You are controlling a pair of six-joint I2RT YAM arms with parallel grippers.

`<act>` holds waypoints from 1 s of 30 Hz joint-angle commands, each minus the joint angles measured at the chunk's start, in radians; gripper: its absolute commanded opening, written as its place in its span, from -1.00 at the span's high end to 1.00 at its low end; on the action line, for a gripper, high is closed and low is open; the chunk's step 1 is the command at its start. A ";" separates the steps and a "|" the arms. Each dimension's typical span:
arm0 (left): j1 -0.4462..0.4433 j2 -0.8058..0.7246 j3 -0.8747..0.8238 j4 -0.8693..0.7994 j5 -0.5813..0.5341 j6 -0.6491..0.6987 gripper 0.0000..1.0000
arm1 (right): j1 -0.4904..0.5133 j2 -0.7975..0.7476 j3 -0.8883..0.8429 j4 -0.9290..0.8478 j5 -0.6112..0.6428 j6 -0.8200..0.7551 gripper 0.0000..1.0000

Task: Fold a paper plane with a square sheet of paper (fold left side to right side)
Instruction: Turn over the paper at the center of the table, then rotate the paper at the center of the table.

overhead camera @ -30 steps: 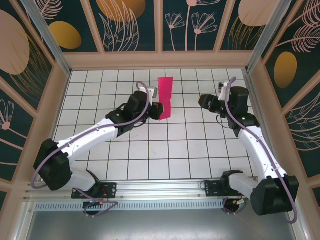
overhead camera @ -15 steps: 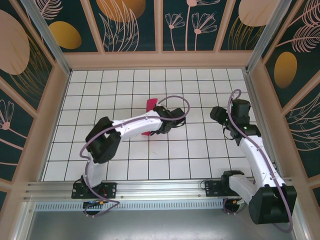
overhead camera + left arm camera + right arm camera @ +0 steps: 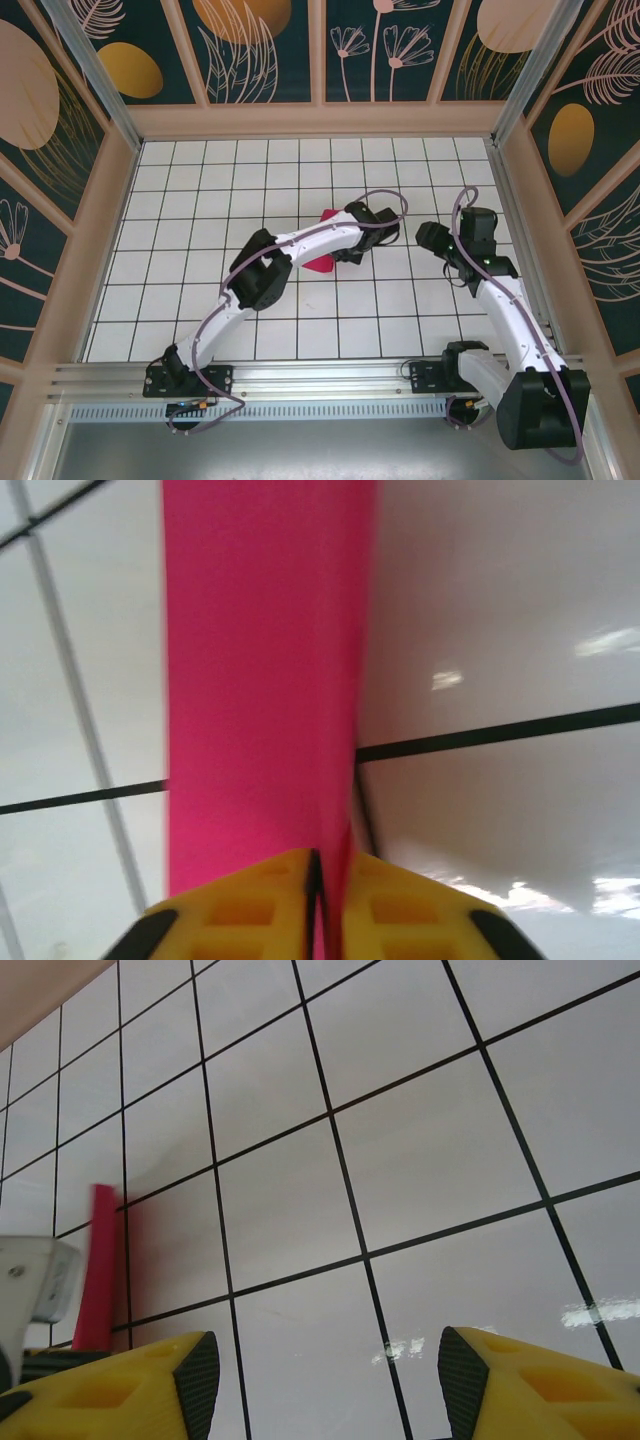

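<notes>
Our left claw (image 3: pixel 325 868) is shut tight on the near edge of the pink paper (image 3: pixel 262 680), its yellow fingers pressed together with only the sheet between them. From above, we see the paper near the middle of the bench (image 3: pixel 200 200), pink showing on both sides of the outstretched left forearm. The right claw (image 3: pixel 325 1345) has its fingers wide apart with nothing between them, and hangs well to the right of the sheet. Its camera catches a pink strip standing nearly upright off the tiles.

We judge the fold to be mid-way, with the carried side not yet laid down. Our chief worry is a skewed crease. Nothing seems to pin the resting part, so a sideways pull could drag the whole sheet across the smooth tiles. The paper is thin and could buckle or slip from so narrow a pinch. The left arm also hides much of the sheet from above, so we cannot check how the edges line up.
</notes>
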 commanded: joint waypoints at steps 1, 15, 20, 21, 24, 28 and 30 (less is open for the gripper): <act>0.011 0.062 0.114 -0.052 0.117 0.061 0.54 | -0.007 0.012 -0.011 0.033 -0.050 0.002 -0.25; 0.189 -0.339 -0.259 0.467 0.497 0.132 -0.05 | 0.011 0.210 0.000 0.151 -0.230 0.045 -0.39; 0.324 -0.572 -0.614 0.744 0.615 0.094 -0.11 | 0.111 0.371 0.112 0.165 -0.153 0.067 -0.53; 0.355 -0.610 -0.681 0.808 0.642 0.082 -0.11 | 0.140 0.411 0.145 0.164 -0.131 0.069 -0.59; 0.440 -0.710 -0.889 0.998 0.732 0.032 -0.10 | 0.209 0.529 0.242 0.167 -0.079 0.083 -0.73; 0.527 -0.805 -1.084 1.180 0.809 -0.022 -0.14 | 0.271 0.693 0.382 0.148 -0.032 0.097 -0.82; 0.553 -0.815 -1.138 1.236 0.855 -0.033 -0.14 | 0.301 0.769 0.452 0.135 -0.007 0.100 -0.88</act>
